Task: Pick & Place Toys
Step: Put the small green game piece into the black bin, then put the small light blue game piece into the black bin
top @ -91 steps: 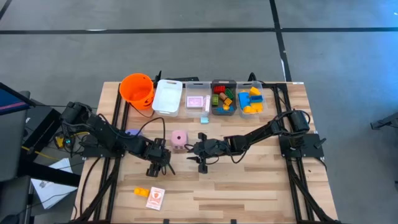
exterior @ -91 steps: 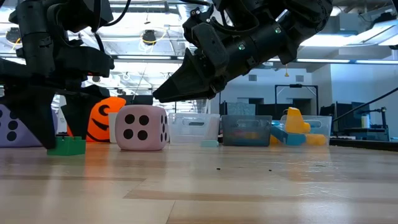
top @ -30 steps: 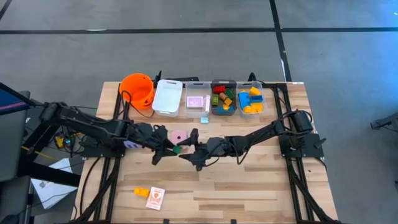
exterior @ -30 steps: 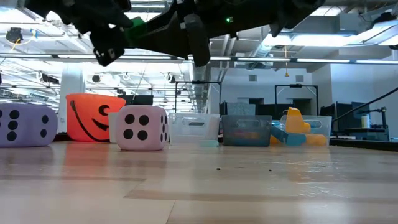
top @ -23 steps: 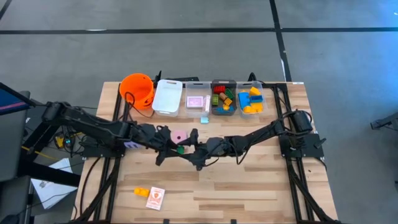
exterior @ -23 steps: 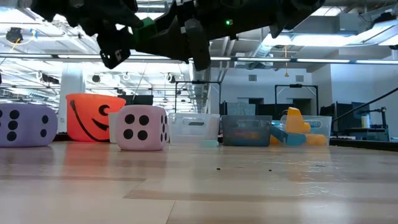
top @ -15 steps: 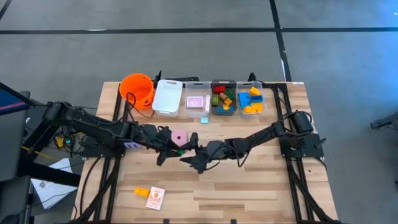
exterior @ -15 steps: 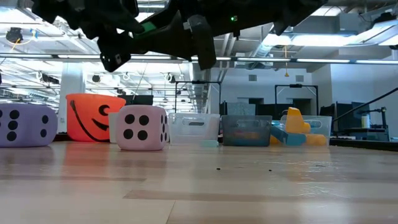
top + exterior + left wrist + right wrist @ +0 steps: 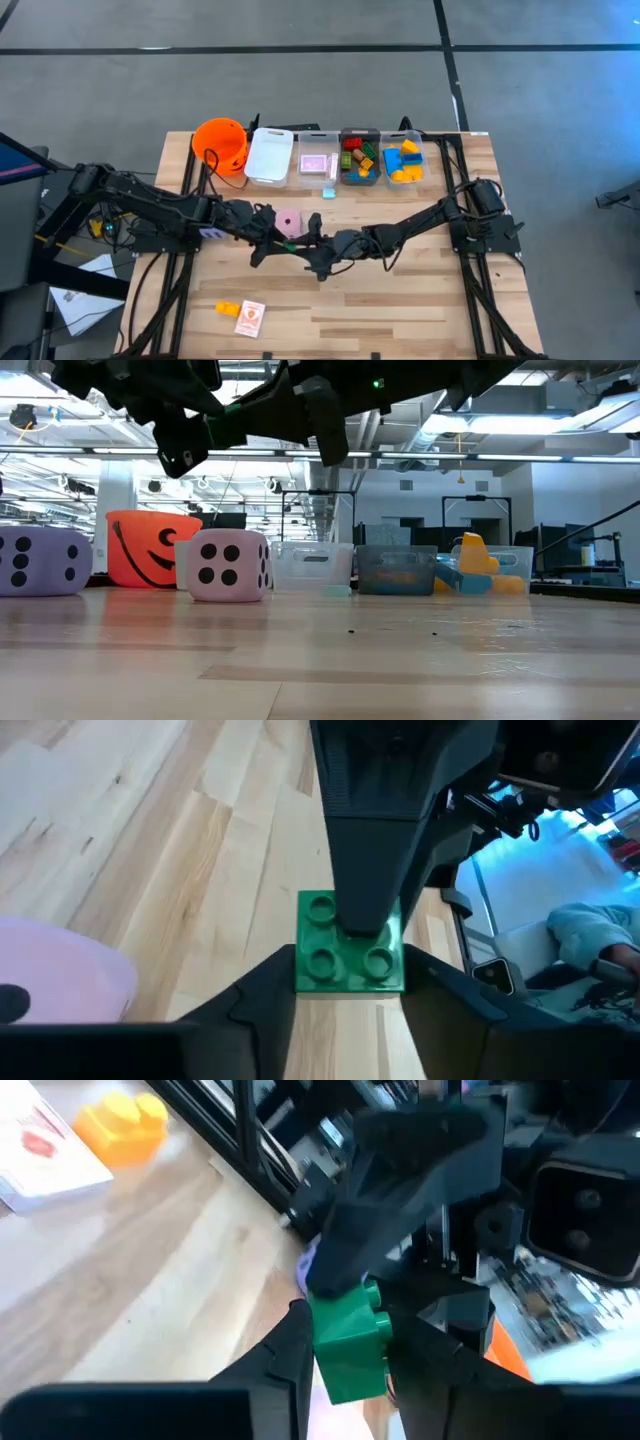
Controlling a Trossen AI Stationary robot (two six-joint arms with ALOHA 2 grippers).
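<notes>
Change: the green brick, lying on the surface three seconds ago, is now held in the air near the pink die, with both arms drawn together around it.
Left gripper: fingers are opening around the brick.
Right gripper: fingers are clamped on it.
Meaning: a handover is judged under way; binning is not yet done.
Hidden: the brick is barely visible from above, masked by the fingers.
</notes>
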